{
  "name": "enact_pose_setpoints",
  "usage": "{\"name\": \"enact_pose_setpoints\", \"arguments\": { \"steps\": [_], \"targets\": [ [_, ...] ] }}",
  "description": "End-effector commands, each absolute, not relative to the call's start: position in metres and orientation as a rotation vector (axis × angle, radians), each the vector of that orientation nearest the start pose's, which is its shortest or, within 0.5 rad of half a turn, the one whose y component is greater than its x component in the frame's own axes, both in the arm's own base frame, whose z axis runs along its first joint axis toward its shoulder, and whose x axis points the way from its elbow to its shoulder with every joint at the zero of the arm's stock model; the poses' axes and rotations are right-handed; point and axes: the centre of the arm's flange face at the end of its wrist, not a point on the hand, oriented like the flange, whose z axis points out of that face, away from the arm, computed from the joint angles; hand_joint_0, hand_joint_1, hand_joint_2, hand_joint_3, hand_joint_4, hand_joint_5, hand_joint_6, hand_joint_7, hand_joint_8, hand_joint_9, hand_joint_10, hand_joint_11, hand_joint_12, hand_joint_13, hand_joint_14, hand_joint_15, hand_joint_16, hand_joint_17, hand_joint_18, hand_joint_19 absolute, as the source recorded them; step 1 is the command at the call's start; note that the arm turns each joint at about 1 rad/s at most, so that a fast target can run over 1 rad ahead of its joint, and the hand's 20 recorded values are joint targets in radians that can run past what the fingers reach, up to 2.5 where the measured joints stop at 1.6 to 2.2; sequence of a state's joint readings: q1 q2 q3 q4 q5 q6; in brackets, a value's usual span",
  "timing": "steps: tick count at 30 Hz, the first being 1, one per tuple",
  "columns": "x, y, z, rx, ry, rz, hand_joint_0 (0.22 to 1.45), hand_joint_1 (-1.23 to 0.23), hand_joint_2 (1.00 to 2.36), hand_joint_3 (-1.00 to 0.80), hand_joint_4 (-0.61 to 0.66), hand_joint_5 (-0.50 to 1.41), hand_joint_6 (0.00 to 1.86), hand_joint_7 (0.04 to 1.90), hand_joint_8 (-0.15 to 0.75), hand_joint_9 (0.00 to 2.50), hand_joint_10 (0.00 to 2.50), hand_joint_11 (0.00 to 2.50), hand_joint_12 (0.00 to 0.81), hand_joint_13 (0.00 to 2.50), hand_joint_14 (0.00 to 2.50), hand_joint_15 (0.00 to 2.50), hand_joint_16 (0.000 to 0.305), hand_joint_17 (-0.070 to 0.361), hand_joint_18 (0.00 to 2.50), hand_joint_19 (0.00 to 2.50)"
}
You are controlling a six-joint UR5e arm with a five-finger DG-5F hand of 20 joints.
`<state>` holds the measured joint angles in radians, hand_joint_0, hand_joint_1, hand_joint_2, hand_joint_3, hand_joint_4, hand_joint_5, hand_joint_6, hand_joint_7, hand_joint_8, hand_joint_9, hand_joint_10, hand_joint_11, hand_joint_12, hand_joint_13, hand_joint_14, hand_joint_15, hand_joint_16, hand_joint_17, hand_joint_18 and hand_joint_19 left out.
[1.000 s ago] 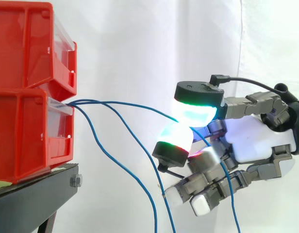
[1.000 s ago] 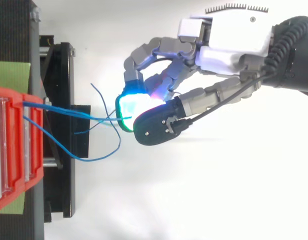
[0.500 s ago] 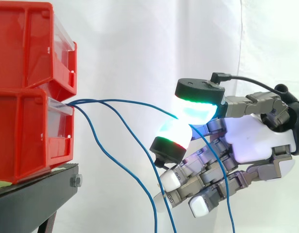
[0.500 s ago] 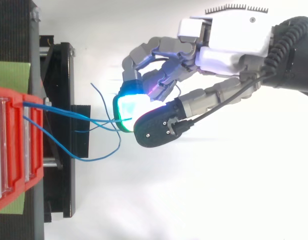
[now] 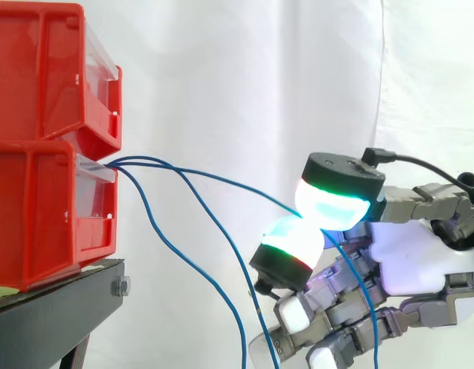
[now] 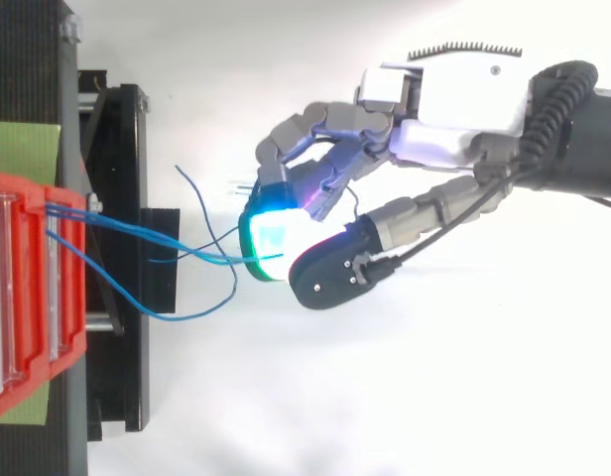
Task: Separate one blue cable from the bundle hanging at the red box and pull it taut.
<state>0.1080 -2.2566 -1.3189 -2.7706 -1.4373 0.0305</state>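
The hand [image 5: 422,261] pinches one blue cable [image 5: 221,178] between its glowing fingers [image 5: 333,201], well out from the lower red bin [image 5: 37,215] at the black stand's [image 5: 52,315] edge, so pull straight away, grip firm, leaving the slack cables [image 5: 192,267] hanging.

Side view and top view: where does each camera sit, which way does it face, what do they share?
Side view: beside the work, looking level at the red bins; the hand shows at right.
Top view: overhead, looking down; hand and arm come in from the right.
Shared: the hand pinching one blue cable from the bins.
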Motion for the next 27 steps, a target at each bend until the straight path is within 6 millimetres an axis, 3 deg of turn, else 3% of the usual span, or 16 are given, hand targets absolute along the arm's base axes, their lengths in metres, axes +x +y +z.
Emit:
{"name": "enact_pose_setpoints", "arguments": {
  "steps": [1, 12, 27],
  "targets": [
    [0.728, -0.064, 0.215, 1.236, 1.229, 1.221, 0.63, -0.79, 1.09, 0.01, 0.00, -0.09, 0.92, 1.28, 0.399, 0.83, 0.01, 0.55, 0.402, 0.52, 0.01, 0.28, 0.059, 0.133, 0.62, 0.50],
    [0.708, -0.067, 0.206, 1.172, 1.243, 1.244, 0.62, -0.79, 1.10, 0.01, 0.00, -0.09, 0.92, 1.28, 0.404, 0.87, 0.01, 0.61, 0.404, 0.52, 0.01, 0.29, 0.059, 0.134, 0.61, 0.50],
    [0.705, -0.071, 0.207, 1.248, 1.204, 1.258, 0.61, -0.78, 1.17, -0.01, 0.01, -0.09, 0.91, 1.28, 0.413, 0.91, 0.01, 0.65, 0.410, 0.53, 0.01, 0.30, 0.060, 0.135, 0.62, 0.51]
  ]
}}
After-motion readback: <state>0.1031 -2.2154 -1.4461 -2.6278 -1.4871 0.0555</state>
